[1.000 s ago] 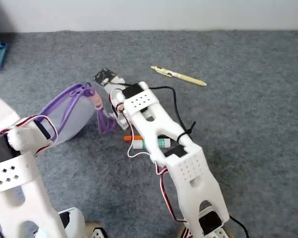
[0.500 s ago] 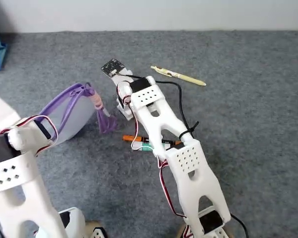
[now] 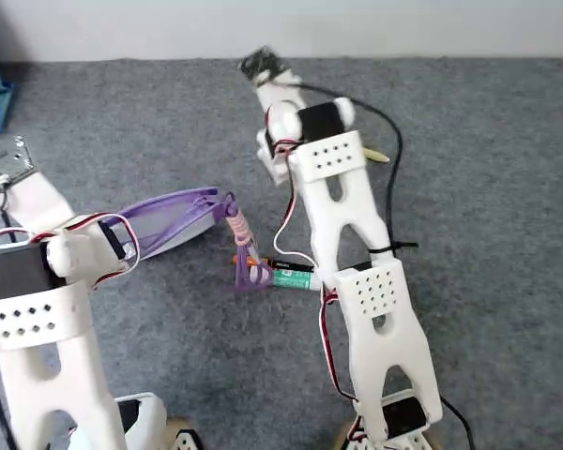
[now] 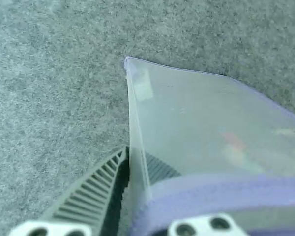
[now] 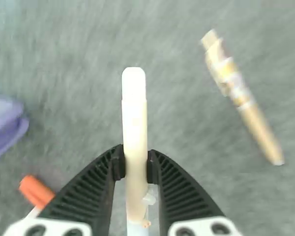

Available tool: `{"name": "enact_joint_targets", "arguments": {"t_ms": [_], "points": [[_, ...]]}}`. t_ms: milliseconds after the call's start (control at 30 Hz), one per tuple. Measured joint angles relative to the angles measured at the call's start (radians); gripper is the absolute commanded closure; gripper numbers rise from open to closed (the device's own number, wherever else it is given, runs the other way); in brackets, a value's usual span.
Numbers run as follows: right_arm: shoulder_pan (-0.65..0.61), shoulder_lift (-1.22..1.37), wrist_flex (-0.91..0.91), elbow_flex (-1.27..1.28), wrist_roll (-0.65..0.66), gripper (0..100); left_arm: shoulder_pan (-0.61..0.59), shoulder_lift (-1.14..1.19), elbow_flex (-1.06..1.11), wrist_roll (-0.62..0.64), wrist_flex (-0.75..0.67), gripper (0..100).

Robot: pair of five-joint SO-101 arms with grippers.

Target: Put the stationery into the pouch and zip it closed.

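High view: grey carpet [image 3: 488, 187], fuzzy pile. My left arm [image 3: 38, 309] sits low-left. The pouch [image 3: 174, 217] runs from the arm's tip toward centre and is held up at a tilt. It has frosted translucent walls and a purple fabric zip band along the top. A pink-and-purple cord tassel [image 3: 242, 248] trails off its far end onto the carpet. A green-labelled tube [image 3: 293, 277] lies just beside the tassel, partly under my right arm [image 3: 342, 187]; the label print is too small to read. The tip of a beige pen [image 3: 379, 155] pokes out from behind the right arm, well apart from the pouch.

Left wrist view: left pincer [image 4: 135, 162] is pinching the pouch at the zip band. One ribbed grey jaw is outside the wall, the other shows dimly through it. The wall is smooth and glossy, with one sharp corner over the carpet. Faint orange and green smears show through the plastic; I can't tell whether they're inside or behind. There's a pale rectangular patch near the corner, nothing legible.

Right wrist view: right pincer [image 5: 134, 153] is pressed onto a cream stick [image 5: 134, 108]. The stick is smooth and round-ended and juts out past the black ribbed jaws. The beige pen lies on the carpet nearby, not touching, clip end banded. An orange cap [image 5: 34, 191] sits near one jaw. The pouch's purple edge is beyond it.
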Motion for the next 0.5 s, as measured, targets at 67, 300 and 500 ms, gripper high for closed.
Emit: {"name": "enact_joint_targets", "arguments": {"t_ms": [67,300,500], "points": [[0.009,-0.014,0.0,-0.035,0.0,99.1,0.0,0.0,0.002,0.0,0.0,99],[0.005,-0.232,0.0,0.043,-0.003,99.1,0.002,0.0,0.002,0.0,0.0,99],[0.005,-0.522,0.0,0.322,-0.058,99.1,0.002,0.0,0.002,0.0,0.0,99]]}}
